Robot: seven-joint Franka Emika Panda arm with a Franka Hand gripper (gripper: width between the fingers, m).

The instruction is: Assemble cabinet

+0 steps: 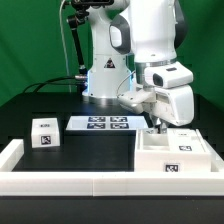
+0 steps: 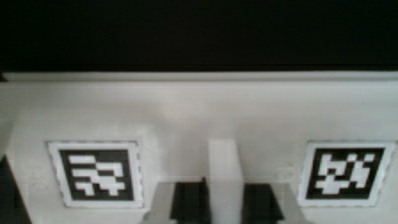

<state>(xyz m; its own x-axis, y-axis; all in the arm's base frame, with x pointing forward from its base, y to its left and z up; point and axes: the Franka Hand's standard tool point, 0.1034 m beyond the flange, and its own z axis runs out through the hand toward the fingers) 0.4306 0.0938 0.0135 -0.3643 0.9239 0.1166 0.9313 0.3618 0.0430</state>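
Claw sits low at the back edge of the large white plastic cabinet box, on the black bench at the exterior view's right. Spread or pinching: pinching. Small white tagged cube block is well apart, toward the left, with the marker board between. Wrist view is blurred.

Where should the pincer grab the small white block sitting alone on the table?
Probably from straight above, closing on two opposite side faces of the small white block: it sits flat on the table, nothing over it, sides apparently clear.
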